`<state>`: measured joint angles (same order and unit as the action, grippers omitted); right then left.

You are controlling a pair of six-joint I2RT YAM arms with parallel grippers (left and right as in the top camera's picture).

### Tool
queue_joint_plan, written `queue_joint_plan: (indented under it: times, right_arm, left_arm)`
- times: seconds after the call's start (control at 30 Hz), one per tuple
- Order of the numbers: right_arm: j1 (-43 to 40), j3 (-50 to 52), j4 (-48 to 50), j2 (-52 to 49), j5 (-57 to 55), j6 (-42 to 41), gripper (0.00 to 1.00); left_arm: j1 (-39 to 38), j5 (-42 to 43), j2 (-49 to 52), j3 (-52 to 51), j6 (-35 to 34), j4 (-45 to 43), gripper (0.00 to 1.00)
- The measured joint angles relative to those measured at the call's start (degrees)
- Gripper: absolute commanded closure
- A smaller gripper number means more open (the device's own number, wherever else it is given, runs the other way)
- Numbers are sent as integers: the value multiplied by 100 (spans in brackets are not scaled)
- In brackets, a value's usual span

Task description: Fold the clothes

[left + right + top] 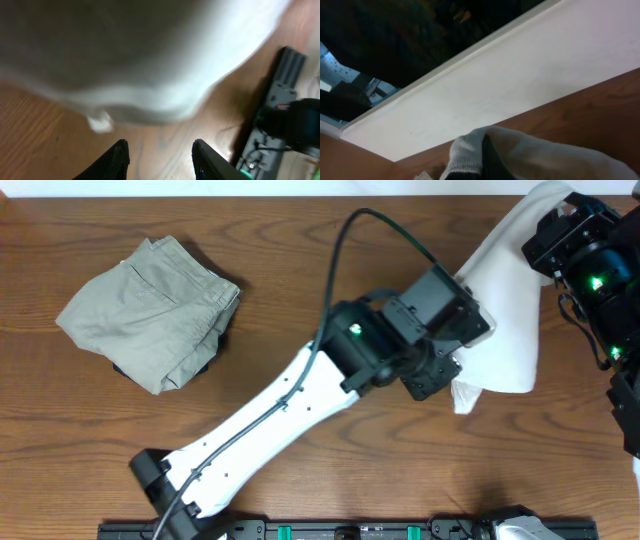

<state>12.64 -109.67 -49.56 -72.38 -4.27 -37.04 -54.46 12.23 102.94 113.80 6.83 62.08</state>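
The thin, pale T-shirt (505, 310) drapes as a smooth, tapering sheet at the desk's (300, 240) 2 o'clock, its bunched, ribbed edge pinched in the right gripper (552, 225). The left gripper (159, 160) hangs partly open and empty over wood grain.

The left arm (270, 405) reaches slantwise from its base at the near edge towards the middle, wrist tipped downward. The left pincer (160, 162) hangs high over the table (40, 140), its two dark fingers (119, 157) spread apart with nothing between them. The right arm (590, 265) stands at the far right corner. The right pincer (485, 162) is clamped on a fold of the shirt (545, 155).
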Motion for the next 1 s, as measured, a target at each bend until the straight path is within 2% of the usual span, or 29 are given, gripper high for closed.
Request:
queue_joint_plan:
  times: [0.27, 0.57, 0.87, 1.0]
  right_arm:
    - [2, 0, 66, 0, -529, -4, 99]
    - [2, -26, -778, 0, -1882, -142, 99]
    - [-13, -72, -2138, -28, -2474, -337, 99]
    - [-107, -103, -2983, -210, -2365, -352, 99]
  left_arm:
    - [-48, -1121, -96, 0, -608, 63, 59]
    - [120, -1453, -1069, -4, -855, -72, 50]
    - [157, -1565, -1113, 24, -855, 63, 48]
    - [385, -1687, -1121, 22, -850, 24, 44]
